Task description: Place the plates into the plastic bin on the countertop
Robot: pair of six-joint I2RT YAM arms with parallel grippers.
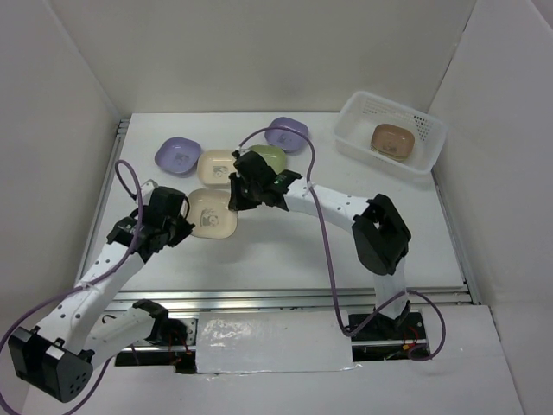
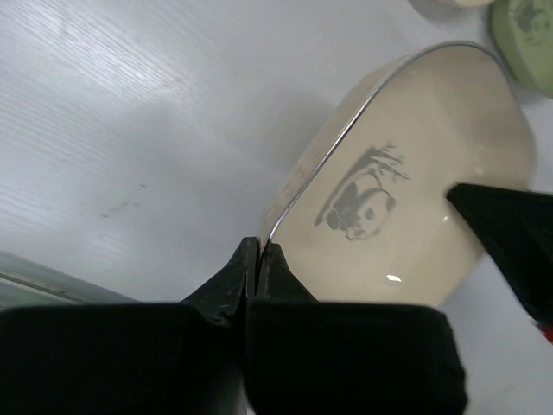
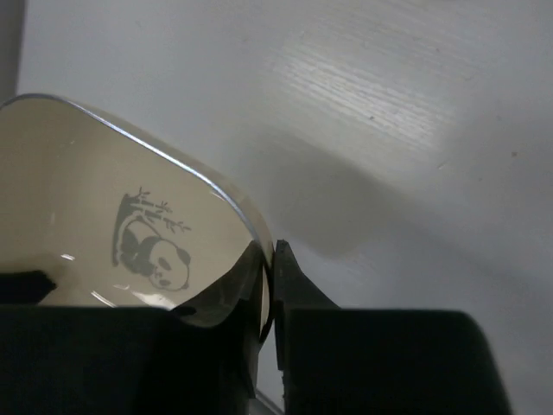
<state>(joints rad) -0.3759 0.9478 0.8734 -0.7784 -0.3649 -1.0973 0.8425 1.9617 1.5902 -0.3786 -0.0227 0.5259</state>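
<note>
A cream plate [image 1: 213, 214] with a panda print lies between both grippers at the table's middle left. My left gripper [image 1: 185, 227] is shut on its left rim, and the pinch shows in the left wrist view [image 2: 257, 247] on the plate [image 2: 406, 199]. My right gripper [image 1: 233, 198] is shut on its opposite rim, seen in the right wrist view [image 3: 270, 252] with the plate [image 3: 104, 199]. The plastic bin [image 1: 361, 111] at the back right holds one brown plate [image 1: 391, 140]. Two purple plates [image 1: 178, 155] [image 1: 287, 134], a cream plate [image 1: 216, 166] and a green plate [image 1: 270, 157] lie behind the grippers.
White walls close in the countertop [image 1: 285, 251] on the left, back and right. A metal rail [image 1: 302, 298] runs along the front edge. The right arm's elbow [image 1: 382, 233] stands over the table's right half. Purple cables loop over both arms.
</note>
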